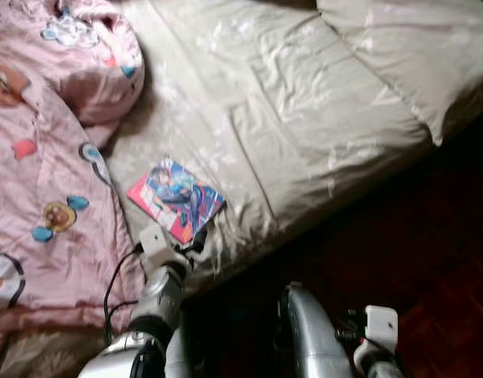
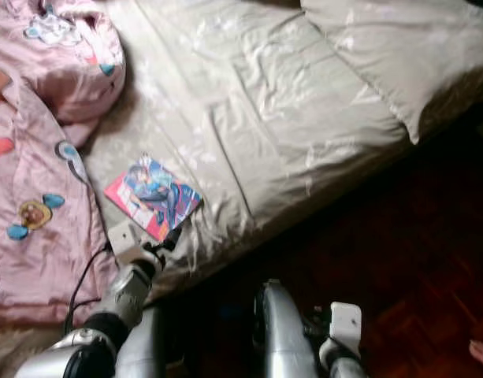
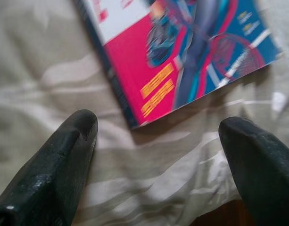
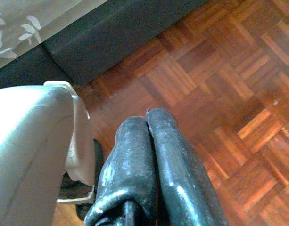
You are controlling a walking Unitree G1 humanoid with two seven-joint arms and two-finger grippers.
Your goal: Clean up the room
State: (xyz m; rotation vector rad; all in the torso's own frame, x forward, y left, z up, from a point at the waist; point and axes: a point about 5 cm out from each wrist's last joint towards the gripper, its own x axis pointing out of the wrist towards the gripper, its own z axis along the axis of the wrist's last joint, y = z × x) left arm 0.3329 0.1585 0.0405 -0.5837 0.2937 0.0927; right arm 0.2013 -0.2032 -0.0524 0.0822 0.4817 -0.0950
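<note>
A comic book [image 1: 176, 199] with a pink and blue cover lies flat on the beige bed sheet [image 1: 304, 118], near the bed's front edge. My left gripper [image 3: 158, 141] is open just short of the book's near corner, with one finger on each side and the sheet beneath. In the left wrist view the book [image 3: 182, 52] lies just beyond the fingertips [image 3: 80, 127]. My right gripper [image 4: 149, 127] hangs low over the wooden floor, fingers pressed together with nothing between them.
A pink cartoon-print quilt [image 1: 44, 157] is bunched up on the bed's left side. A beige pillow [image 1: 406, 55] lies at the far right of the bed. Dark parquet floor [image 1: 414, 260] runs along the bed's right side.
</note>
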